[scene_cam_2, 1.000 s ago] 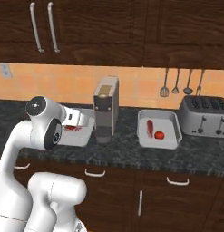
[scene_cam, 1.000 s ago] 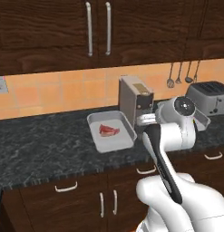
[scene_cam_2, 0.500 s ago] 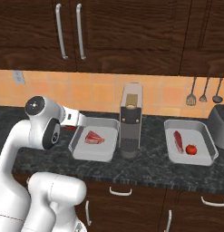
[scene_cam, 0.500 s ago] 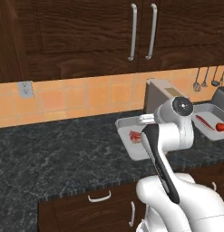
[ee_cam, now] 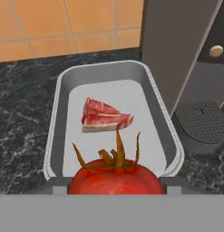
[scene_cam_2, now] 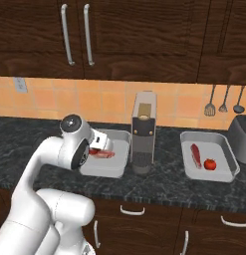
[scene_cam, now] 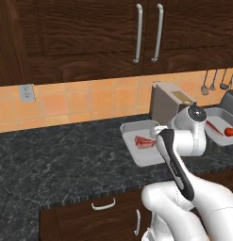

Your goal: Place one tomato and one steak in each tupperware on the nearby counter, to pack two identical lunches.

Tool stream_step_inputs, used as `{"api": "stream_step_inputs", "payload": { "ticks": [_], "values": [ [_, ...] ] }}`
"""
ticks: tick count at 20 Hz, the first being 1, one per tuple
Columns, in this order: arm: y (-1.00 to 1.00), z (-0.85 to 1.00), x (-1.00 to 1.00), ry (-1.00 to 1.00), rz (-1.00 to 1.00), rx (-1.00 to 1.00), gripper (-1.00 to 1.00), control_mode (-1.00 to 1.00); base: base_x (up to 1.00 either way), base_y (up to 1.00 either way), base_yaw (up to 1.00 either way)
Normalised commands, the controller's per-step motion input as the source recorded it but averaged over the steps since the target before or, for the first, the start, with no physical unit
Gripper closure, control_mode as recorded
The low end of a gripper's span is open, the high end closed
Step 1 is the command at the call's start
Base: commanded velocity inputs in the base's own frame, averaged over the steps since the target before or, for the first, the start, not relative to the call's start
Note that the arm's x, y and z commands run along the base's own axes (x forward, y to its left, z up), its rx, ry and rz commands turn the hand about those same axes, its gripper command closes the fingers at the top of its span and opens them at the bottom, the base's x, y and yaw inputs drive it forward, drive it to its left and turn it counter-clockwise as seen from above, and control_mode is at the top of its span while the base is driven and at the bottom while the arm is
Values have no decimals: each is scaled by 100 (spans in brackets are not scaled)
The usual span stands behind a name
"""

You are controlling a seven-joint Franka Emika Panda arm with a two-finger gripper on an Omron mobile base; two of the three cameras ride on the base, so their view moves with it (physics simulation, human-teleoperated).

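My gripper (ee_cam: 114,189) is shut on a red tomato (ee_cam: 114,179) with a dry green stem, low in the hand view. It hangs above the near end of a grey tupperware (ee_cam: 56,122) that holds one steak (ee_cam: 104,117). In the right base view the gripper (scene_cam_2: 103,145) hovers over this tupperware (scene_cam_2: 120,167) on the black counter (scene_cam_2: 25,144). A second tupperware (scene_cam_2: 229,157) further right holds a steak (scene_cam_2: 195,154) and a tomato (scene_cam_2: 210,164). The left base view shows the first tupperware (scene_cam: 137,127) with its steak (scene_cam: 144,141), partly behind my arm.
A tall grey coffee machine (scene_cam_2: 144,130) stands between the two tupperwares, close to the right of the gripper. A toaster (scene_cam_2: 242,139) sits at the far right. Utensils (scene_cam_2: 223,99) hang on the tiled wall. Dark cabinets run overhead.
Both base views have shifted: the base has driven, and the tupperware with the single steak now sits under my hand. The tomato stays in my grip.
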Motion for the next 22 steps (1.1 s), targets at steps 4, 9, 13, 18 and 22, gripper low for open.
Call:
{"api": "stream_step_inputs", "payload": {
  "ticks": [4,9,13,18,22],
  "values": [
    [0,-57,33,30,1,10,100,-100,0,0,0],
    [0,-36,50,15,0,0,100,-100,0,0,0],
    [0,-42,61,5,0,0,100,-100,0,0,0],
    [0,-35,61,3,0,0,100,-100,0,0,0],
    [0,-37,39,8,0,0,100,-100,0,0,0]
  ]
}}
